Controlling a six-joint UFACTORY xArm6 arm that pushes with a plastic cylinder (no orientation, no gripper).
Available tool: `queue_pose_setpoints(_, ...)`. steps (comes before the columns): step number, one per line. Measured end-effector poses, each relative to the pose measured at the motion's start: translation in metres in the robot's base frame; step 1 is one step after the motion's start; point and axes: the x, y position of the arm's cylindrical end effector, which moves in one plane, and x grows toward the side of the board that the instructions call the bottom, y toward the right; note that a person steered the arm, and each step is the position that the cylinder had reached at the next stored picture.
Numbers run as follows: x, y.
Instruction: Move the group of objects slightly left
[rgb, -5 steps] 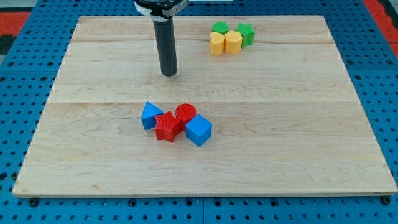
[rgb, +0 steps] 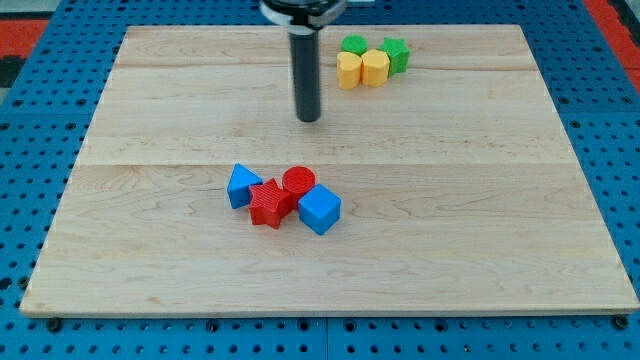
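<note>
Nearest the view's bottom, around the middle of the bench (rgb: 150, 270), sits a tight cluster: blue triangular block (rgb: 241, 185) at its left, red star block (rgb: 268, 204), red cylinder (rgb: 298, 181) just behind, blue cube (rgb: 319, 209) at the right, each touching a neighbour. Further up, the rod's tip (rgb: 309, 118) rests on bare wood, well apart from both clusters. No pincer on this rig, just the rod, so no open or closed state to report. Farthest, near the top edge, second cluster: two yellow blocks (rgb: 361, 68) in front, two green blocks (rgb: 375, 49) behind, packed together. Which group the task means is unclear. Tip lies up and slightly right of the red-blue cluster's centre, and down-left of the yellow-green one. Likely key point: a leftward push needs the tip on a group's right flank, and it is on neither yet.
</note>
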Motion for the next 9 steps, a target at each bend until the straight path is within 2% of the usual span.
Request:
queue_pose_setpoints(1,0.000,0.112)
queue_pose_setpoints(2,-0.044,0.191)
queue_pose_setpoints(3,-0.111,0.181)
queue_pose_setpoints(4,-0.123,0.135)
queue_pose_setpoints(5,-0.128,0.098)
queue_pose_setpoints(6,-0.128,0.089)
queue_pose_setpoints(7,-0.120,0.141)
queue_pose_setpoints(8,-0.092,0.120)
queue_pose_setpoints(9,-0.092,0.079)
